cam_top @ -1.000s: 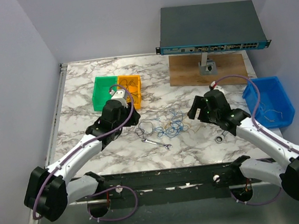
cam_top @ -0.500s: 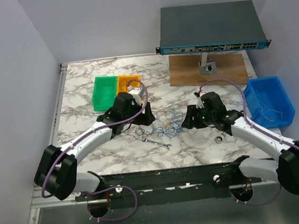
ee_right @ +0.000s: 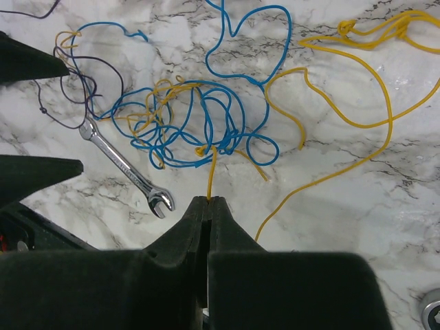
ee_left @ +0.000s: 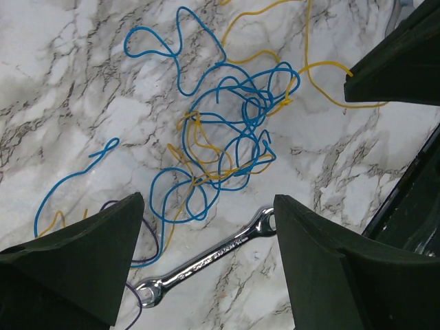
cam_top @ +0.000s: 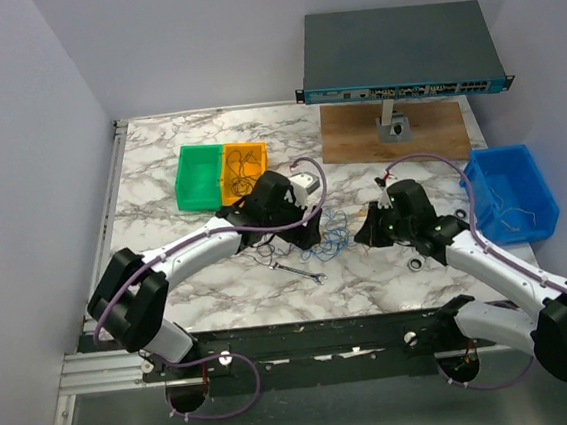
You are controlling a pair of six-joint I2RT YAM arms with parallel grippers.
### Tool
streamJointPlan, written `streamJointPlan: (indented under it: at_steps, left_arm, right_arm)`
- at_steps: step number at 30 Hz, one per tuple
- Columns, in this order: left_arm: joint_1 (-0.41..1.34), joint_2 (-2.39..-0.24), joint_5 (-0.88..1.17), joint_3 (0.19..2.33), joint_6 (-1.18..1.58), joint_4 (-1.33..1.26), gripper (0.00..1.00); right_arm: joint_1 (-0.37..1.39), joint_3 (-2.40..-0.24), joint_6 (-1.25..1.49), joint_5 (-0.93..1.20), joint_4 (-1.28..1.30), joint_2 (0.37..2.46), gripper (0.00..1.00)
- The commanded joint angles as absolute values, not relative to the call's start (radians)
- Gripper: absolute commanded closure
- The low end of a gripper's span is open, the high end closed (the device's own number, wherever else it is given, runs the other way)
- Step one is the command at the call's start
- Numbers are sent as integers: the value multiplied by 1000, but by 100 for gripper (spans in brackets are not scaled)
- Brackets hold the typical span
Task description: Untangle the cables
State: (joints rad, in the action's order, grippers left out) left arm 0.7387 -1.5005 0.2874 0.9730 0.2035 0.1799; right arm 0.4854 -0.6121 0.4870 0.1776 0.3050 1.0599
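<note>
Several thin cables (cam_top: pixel 330 230) lie in one loose tangle near the middle of the marbled tabletop (cam_top: pixel 157 154), between the two arms. The right wrist view shows mostly blue cables (ee_right: pixel 247 41) knotted together, a dark cable (ee_right: pixel 75 96) looping at the tangle's left side, and a yellow cable (ee_right: pixel 210 172) running straight out of the knot. The right jaws are pressed together on that yellow cable, which enters their tips just below the tangle, and more yellow wire trails away in wide loops to the right. The left jaws stand wide apart above the tabletop, gripping nothing. In the left wrist view the blue and yellow knot (ee_left: pixel 220 148) shows between them and a small silver wrench (ee_left: pixel 206 260) lies flat just below it. The same wrench (cam_top: pixel 299 273) sits beside the tangle on its near side in the top view, touching the dark loop. A green bin (cam_top: pixel 198 176) and an orange bin (cam_top: pixel 243 168) stand side by side behind the left arm (cam_top: pixel 197 249), the orange one holding dark wire. A blue bin (cam_top: pixel 510 191) sits beside the right arm (cam_top: pixel 489 258). At the back, a network switch (cam_top: pixel 399 56) stands above a wooden board (cam_top: pixel 396 131).
</note>
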Motion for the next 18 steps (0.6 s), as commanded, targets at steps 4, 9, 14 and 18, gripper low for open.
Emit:
streamJointPlan:
  at_steps: [4,9,14,18]
  left_arm:
    - [805,-1635,341,1103,80,268,24]
    - [812,-1723,383,1168,80,287,28]
    - [813,-1804,439,1207,89,316,52]
    - [811,-1800,367,1176,114,311,100]
  right_arm:
    - [494,-610,507,154,288,1086,99]
    - [494,-616,514,156,284,1079,99]
    - [494,-615,538,106,290,1046,99]
    - [494,-618,600,-49,324,1011,99]
